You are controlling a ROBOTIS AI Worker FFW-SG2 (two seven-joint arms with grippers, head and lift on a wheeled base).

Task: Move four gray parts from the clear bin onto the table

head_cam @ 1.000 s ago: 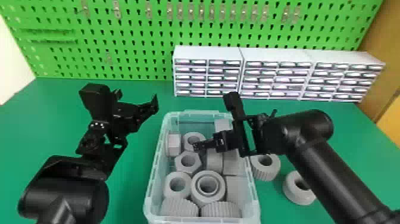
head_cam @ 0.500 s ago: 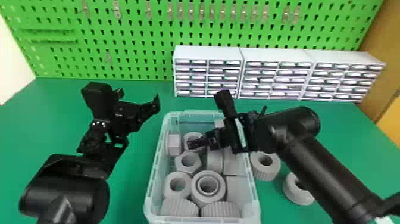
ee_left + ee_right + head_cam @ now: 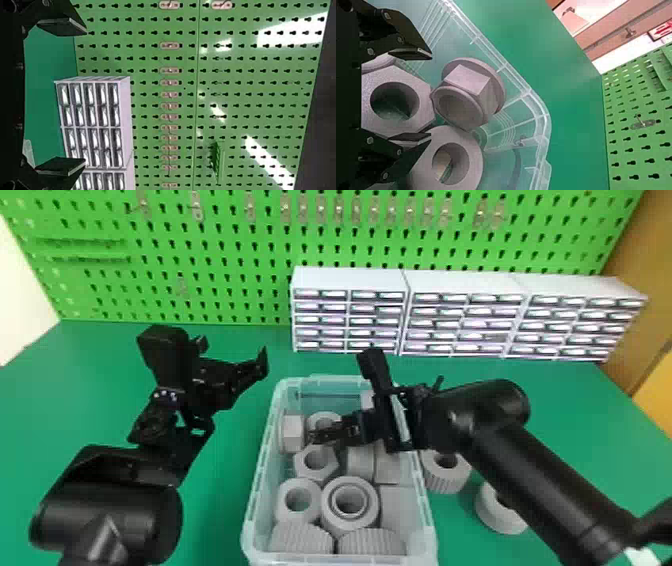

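We judge the third transfer to be in hand, at the picking stage: a ribbed ring [image 3: 446, 477] and a smooth ring [image 3: 495, 512] lie on the tabletop [image 3: 215, 510] beside the clear bin [image 3: 253, 510], and other gray parts sit inside it. Our right claw [image 3: 425, 96] is over the bin, fingers apart and empty, with a hex nut [image 3: 369, 83] close by. Next we should settle the fingers around one part, close, then lift it clear of the wall. The left claw [image 3: 79, 95] waits off the bin's left side, also spread. The head view gives us the two rings outside; the right wrist view adds the round flange on the flanged hex part [image 3: 468, 79], which we can't make out from the head.
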